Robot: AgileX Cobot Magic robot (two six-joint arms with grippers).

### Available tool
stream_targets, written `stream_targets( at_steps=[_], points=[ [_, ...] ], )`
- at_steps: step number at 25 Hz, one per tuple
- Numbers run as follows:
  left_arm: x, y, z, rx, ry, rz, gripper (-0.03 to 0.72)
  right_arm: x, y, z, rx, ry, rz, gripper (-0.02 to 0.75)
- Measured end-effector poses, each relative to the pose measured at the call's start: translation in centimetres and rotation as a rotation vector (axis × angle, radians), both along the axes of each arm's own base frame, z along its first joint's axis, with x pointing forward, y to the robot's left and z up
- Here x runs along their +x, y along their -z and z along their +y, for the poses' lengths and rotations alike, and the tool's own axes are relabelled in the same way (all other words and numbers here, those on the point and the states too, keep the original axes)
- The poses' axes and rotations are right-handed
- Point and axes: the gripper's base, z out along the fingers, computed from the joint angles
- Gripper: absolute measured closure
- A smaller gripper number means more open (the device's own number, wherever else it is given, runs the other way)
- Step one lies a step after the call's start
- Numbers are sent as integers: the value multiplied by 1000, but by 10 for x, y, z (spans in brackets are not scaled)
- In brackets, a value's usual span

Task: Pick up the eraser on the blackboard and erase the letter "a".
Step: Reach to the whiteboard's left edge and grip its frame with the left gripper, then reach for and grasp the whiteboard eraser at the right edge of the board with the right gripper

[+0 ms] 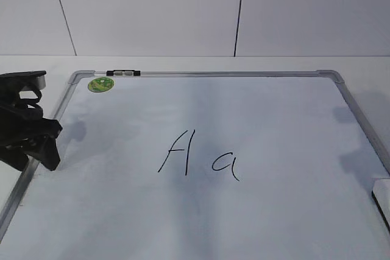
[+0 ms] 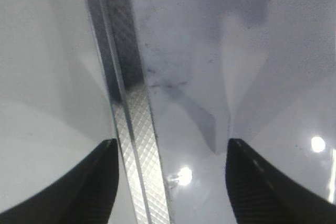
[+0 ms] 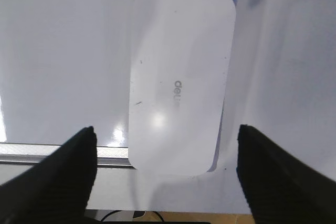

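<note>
Right above the eraser (image 3: 181, 77) hung the right claw (image 3: 168, 177), with its two black fingers (image 3: 58, 177) spread wide apart and nothing held between them. The eraser lay flat and centred in the gap, with room on both sides. Its near end lay over the silver frame (image 3: 31, 151) of the board. In the front view only a corner of the eraser (image 1: 382, 194) showed, at the right edge of the board (image 1: 195, 223).

The eraser was a white block with rounded corners and small grey letters on top. It looked hard and stiff, so it would probably not bend or squash when pinched. It also looked light. But the top was shiny and smooth, so it might slip. The best place to grab it seemed to be the two long sides, near the middle, so it would not tip. The fingers were already lined up with those sides.

Over on the left side, the left claw (image 2: 170, 182) was also open and empty. It hung above the left frame (image 2: 139, 145) of the board, well apart from the eraser.

Out in the middle of the board were a tall letter "A" (image 1: 177, 151) and, just beside it, the little letter "a" (image 1: 225, 165). The little one was well apart from the eraser, off to its left. A green sticker (image 1: 100, 84) and a small clip (image 1: 123, 73) sat at the far edge.
</note>
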Motion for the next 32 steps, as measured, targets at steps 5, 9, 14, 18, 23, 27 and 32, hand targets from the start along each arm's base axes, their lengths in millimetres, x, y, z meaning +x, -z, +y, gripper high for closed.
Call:
stream_targets(
  at_steps=[5, 9, 14, 18, 23, 27, 32],
  points=[
    [1, 3, 2, 28, 11, -1, 208, 0, 0, 0, 0, 0, 0, 104],
    [2, 3, 3, 32, 7, -13, 208, 0, 0, 0, 0, 0, 0, 104],
    [3, 7, 2, 28, -16, -10, 208, 0, 0, 0, 0, 0, 0, 104],
    [4, 11, 2, 23, -24, 7, 208, 0, 0, 0, 0, 0, 0, 104],
    [5, 11, 1, 23, -24, 9, 208, 0, 0, 0, 1, 0, 1, 104],
    [5, 11, 1, 21, -25, 9, 221, 0, 0, 0, 1, 0, 1, 105],
    [5, 11, 0, 11, -34, 20, 332, 0, 0, 0, 2, 1, 1, 113]
  ],
)
